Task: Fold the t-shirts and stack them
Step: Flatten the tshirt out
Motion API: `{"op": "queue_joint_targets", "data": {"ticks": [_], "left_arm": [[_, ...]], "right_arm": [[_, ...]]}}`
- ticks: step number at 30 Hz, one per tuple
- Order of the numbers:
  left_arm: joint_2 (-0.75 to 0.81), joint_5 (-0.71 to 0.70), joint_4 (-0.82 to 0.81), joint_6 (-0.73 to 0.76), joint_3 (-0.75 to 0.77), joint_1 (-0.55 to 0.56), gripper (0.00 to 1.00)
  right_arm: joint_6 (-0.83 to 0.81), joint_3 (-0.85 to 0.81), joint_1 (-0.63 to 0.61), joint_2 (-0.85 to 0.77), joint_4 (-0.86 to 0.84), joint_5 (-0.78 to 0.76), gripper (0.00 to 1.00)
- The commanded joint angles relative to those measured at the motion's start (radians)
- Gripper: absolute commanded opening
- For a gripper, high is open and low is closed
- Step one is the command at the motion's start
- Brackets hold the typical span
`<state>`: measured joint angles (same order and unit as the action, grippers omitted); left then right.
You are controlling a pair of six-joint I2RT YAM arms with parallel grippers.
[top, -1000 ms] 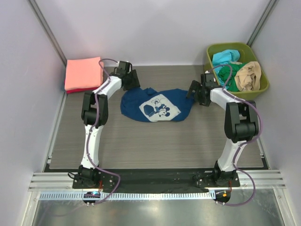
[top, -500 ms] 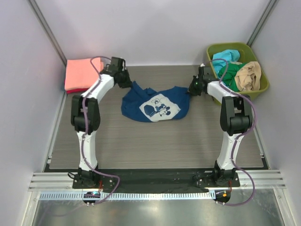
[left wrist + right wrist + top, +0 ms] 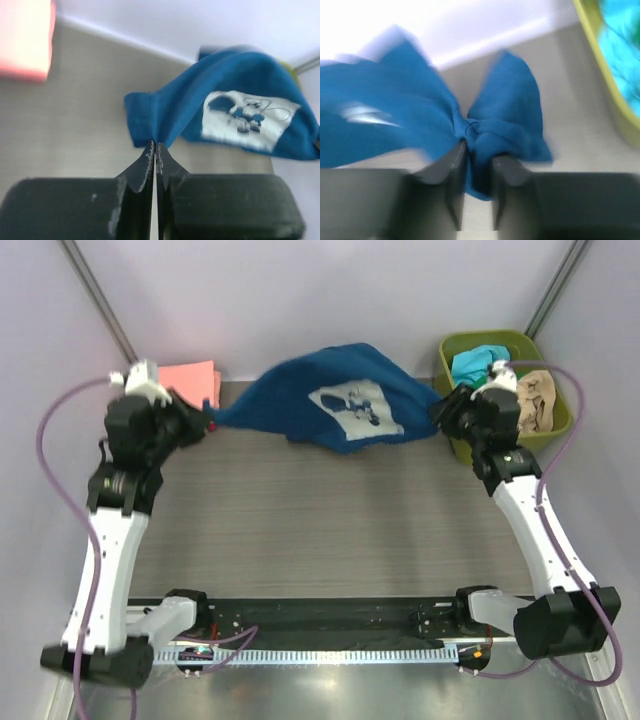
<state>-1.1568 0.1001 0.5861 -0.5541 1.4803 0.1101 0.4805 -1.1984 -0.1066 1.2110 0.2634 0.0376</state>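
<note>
Both arms have swung up and apart, lifting the navy t-shirt (image 3: 340,400) off the table (image 3: 330,540); it now hangs stretched between them near the back wall.
Wood-grain table surface shows from the hanging cloth down to the arm bases, and a side wall stands close outside each arm. The green bin (image 3: 556,426), holding a cyan tee (image 3: 478,362) and a tan tee (image 3: 536,400), sits back right, just beside the right gripper (image 3: 441,412). The salmon-pink folded tee (image 3: 188,378) lies back left, near the left gripper (image 3: 206,423). Each gripper is pinched tight on a bunched corner of the navy t-shirt.
</note>
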Motion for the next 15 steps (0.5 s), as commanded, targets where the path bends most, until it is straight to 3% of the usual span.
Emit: {"op": "queue_joint_targets", "data": {"ticks": [1,3,4,5,6,10,15], "left_arm": [[0.133,-0.023,0.109,-0.070,-0.332,0.002,0.05],[0.279,-0.011,0.130,-0.095,-0.453,0.002,0.18],[0.325,-0.008,0.162,-0.110,-0.544,0.002,0.35],[0.356,-0.014,0.190,-0.116,-0.578,0.002,0.66],[0.411,-0.014,0.211,-0.118,-0.604,0.002,0.73],[0.480,-0.049,0.227,-0.107,-0.684,0.002,0.82],[0.381,0.007,0.115,-0.148,-0.683,0.002,0.74]], "right_arm": [[0.033,0.222,0.013,0.084,0.091,-0.097,0.58],[0.073,0.344,0.013,0.041,0.097,-0.102,0.82],[0.084,0.374,0.012,0.026,0.097,-0.104,0.95],[0.087,0.416,0.013,0.012,0.099,-0.100,0.98],[0.089,0.428,0.012,-0.019,0.100,-0.099,0.99],[0.083,0.436,0.012,-0.083,0.122,-0.100,1.00],[0.070,0.418,0.010,-0.100,0.126,-0.070,1.00]]}}
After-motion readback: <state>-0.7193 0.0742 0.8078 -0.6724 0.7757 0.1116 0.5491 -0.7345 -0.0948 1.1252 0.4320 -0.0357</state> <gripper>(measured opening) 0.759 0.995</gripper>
